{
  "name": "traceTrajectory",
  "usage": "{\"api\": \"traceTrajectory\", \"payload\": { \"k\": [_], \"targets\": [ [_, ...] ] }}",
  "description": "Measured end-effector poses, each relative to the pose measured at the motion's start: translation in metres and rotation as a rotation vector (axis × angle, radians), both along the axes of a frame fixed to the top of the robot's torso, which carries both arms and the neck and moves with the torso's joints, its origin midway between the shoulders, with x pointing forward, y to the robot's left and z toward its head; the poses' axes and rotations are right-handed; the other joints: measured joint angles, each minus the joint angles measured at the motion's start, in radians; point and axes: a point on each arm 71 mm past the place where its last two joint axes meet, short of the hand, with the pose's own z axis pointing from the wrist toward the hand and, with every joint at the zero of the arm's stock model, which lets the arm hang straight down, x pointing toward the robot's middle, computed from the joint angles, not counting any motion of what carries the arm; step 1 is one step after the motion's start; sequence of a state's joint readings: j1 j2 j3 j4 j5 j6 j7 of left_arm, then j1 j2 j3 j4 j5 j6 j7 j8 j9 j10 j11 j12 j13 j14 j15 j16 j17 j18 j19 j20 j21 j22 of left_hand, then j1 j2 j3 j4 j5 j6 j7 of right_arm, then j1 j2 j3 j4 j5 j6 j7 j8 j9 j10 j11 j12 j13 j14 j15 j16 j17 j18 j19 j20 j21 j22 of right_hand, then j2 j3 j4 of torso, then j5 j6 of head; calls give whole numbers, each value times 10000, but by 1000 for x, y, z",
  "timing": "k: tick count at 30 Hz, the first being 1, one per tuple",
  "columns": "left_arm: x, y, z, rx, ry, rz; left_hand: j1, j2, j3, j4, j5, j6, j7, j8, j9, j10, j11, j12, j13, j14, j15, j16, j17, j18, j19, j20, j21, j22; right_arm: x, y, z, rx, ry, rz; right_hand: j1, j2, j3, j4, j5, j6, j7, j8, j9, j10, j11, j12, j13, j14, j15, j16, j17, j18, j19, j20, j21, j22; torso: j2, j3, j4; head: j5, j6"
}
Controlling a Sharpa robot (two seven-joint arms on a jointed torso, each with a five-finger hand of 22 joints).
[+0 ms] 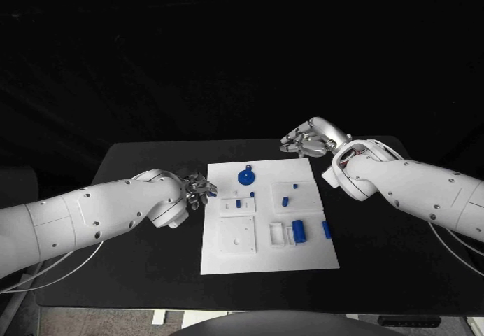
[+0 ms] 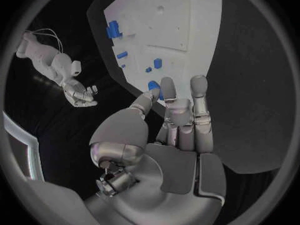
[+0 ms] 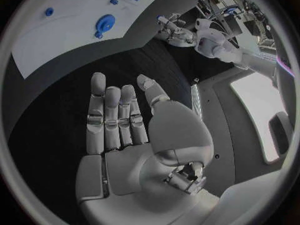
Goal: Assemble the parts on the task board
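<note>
The white task board (image 1: 272, 259) lies in the middle of the black table. On it are a round blue part (image 1: 246, 176) at the far end, a blue cylinder (image 1: 299, 229) near the right side and a few small blue pieces (image 1: 238, 204). My left hand (image 1: 198, 190) hovers at the board's left edge, fingers (image 2: 199, 92) closed on a small blue piece. The round blue part (image 2: 153, 86) shows just beyond its fingertips. My right hand (image 1: 305, 142) hangs past the board's far right corner, palm (image 3: 122, 120) flat, fingers apart and empty.
The black table (image 1: 131, 266) stretches on both sides of the board, ending at its front edge (image 1: 202, 308). White recessed blocks (image 1: 238, 234) sit on the board's near half. The right wrist view shows the board (image 3: 62, 35) and my left hand (image 3: 172, 27) beyond it.
</note>
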State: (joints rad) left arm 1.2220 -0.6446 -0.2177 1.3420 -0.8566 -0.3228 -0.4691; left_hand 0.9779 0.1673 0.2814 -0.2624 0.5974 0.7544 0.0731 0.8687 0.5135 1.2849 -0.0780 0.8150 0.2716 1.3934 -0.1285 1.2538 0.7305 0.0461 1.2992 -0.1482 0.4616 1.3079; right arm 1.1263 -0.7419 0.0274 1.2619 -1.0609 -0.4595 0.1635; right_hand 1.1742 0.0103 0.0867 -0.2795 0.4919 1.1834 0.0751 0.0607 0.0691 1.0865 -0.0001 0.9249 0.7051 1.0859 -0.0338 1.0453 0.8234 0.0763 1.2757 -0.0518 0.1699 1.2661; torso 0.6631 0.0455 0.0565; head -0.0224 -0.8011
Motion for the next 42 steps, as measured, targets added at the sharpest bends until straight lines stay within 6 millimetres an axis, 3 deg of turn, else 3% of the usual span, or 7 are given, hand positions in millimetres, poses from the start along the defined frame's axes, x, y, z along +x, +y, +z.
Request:
{"api": "traceTrajectory", "payload": {
  "k": [2, 4, 9, 26, 42],
  "targets": [
    [1, -4, 0, 246, -94, -83, -72, -72, 68, 67, 224, 18, -16, 18, 66, 60, 9, -48, 0, 17, -14, 0, 147, 0, 0, 0, 0, -1, 1, 0, 0, 29, 9, -27, 0, 0, 0, 0, 6, 0, 0, 0, 0, 0, 0, 0, 0, 0, 0, 0, 0, 0, 0, 0, 0, 0, 3, -3, 0, 1, -7],
    [2, -8, 0, 431, -168, -168, -86, -86, 104, 101, 247, 89, 17, -1, 66, 128, 10, -143, 4, 74, -1, 0, 291, -1, 0, 0, 0, -1, 1, -1, 0, 51, 12, -46, 0, 0, 0, 0, 50, 0, 0, 0, 0, 0, 0, 0, 0, 0, 0, 0, 0, -1, 0, 0, 0, 0, 4, -3, -2, -2, -8],
    [2, -20, -2, 887, -355, -465, -114, -114, 108, 98, 247, 194, 14, -160, 44, 195, -24, -191, 36, 128, -53, -108, 461, 0, 36, -36, 47, -1, 2, 0, 1, 98, 19, -66, 0, 0, 51, -6, 116, 0, 0, 0, 0, 0, 0, 0, -9, 0, 0, 0, 1, 0, 0, 0, 0, 15, 13, -6, -5, -16, -25],
    [5, -40, -13, 1624, -670, -916, -147, -148, 124, 81, 129, 228, -17, -216, 7, 199, -23, -191, 89, 163, -19, -193, 534, 0, 35, -36, 47, -3, 4, 0, 1, 155, 35, -92, -40, -40, 105, 48, 232, 0, 0, 0, 0, 0, 0, 0, -8, 0, 0, 0, -7, 0, 0, 0, 0, 42, 20, -14, -7, -90, -111],
    [3, -47, -31, 1948, -655, -1127, -144, -144, 136, 67, 12, 253, -41, -294, -50, 213, -4, -191, 122, 235, -19, -232, 608, -1, 69, -1, 98, -5, 4, 1, 1, 174, 69, -61, -79, -79, 133, 21, 320, 1, 0, 0, 1, 1, 1, 0, -7, 0, 0, 0, -6, -1, 0, 0, 0, 65, 15, -15, -3, -135, -178]
  ]
}}
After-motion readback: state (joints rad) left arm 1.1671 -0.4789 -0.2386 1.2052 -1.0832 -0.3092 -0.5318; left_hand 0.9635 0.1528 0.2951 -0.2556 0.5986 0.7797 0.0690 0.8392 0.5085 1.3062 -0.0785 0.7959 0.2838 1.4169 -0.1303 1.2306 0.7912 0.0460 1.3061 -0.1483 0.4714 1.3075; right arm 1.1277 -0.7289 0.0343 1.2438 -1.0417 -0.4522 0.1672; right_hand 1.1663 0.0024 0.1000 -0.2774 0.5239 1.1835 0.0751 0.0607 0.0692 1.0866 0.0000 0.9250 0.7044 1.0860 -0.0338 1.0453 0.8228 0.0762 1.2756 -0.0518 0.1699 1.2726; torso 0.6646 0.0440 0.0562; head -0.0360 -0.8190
